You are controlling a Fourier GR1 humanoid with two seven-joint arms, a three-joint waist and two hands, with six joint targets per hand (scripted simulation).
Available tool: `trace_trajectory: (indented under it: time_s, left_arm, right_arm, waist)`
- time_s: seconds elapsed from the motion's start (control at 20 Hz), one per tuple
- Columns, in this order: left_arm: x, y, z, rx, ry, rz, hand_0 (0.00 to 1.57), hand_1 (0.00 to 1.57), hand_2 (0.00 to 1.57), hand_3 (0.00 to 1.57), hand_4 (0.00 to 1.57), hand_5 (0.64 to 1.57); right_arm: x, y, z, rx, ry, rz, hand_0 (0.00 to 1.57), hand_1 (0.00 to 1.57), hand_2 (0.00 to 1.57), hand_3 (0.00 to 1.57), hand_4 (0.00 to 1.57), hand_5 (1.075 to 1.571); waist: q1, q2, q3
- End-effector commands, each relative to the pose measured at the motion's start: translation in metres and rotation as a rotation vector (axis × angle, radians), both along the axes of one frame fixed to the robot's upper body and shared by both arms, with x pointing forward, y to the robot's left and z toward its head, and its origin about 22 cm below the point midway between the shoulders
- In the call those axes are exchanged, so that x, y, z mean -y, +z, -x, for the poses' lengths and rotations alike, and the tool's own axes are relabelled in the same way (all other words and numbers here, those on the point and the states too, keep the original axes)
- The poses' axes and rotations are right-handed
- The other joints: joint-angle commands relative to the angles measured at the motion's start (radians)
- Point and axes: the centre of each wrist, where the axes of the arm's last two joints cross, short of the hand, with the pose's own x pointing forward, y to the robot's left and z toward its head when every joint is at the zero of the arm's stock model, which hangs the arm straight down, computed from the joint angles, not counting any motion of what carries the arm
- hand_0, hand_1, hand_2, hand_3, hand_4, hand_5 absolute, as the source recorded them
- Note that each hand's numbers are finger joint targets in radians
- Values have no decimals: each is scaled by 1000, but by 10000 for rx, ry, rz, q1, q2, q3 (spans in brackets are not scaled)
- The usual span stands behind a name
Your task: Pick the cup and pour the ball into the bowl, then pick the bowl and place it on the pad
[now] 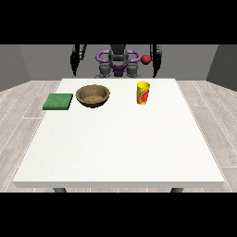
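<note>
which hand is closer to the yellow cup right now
The robot's left hand, at the view's right: it hangs behind the table's far edge, just beyond the yellow cup. The hand at the view's left hangs far across, beyond the bowl.

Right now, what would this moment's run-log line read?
stage: before pickup | yellow cup: upright on table | wooden bowl: beside green pad, apart | both hands: raised by robot, off table

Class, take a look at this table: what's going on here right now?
Nothing is being handled yet. The robot stands behind the white table with both arms hanging at its sides, the hand at the view's left and the hand at the view's right away from everything. A yellow cup stands upright, a brown bowl sits beside it, and a green pad lies at the table's edge.
</note>
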Motion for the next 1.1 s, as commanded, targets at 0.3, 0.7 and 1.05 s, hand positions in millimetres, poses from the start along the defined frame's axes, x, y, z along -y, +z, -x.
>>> trace_trajectory:
  time_s: [0.3, 0.7, 1.05]
  left_arm:
    - [17, 7, 31, 288, 176, 2390, 0, 0, 0, 0, 0, 1524]
    - [52, 51, 41, 2007, -663, 2119, 0, 0, 0, 0, 0, 1490]
    - [39, 50, 10, 3337, -694, 1128, 0, 0, 0, 0, 0, 1376]
  right_arm:
    - [13, -17, 34, -457, -820, -1815, 0, 0, 0, 0, 0, 1568]
    - [39, 20, 4, 1297, -1206, -1527, 0, 0, 0, 0, 0, 1566]
    - [39, 23, -25, 2314, -374, -1483, 0, 0, 0, 0, 0, 1563]
  waist:
    - [444, -3309, -105]
    - [1000, -1658, -121]
    - [867, 251, -120]
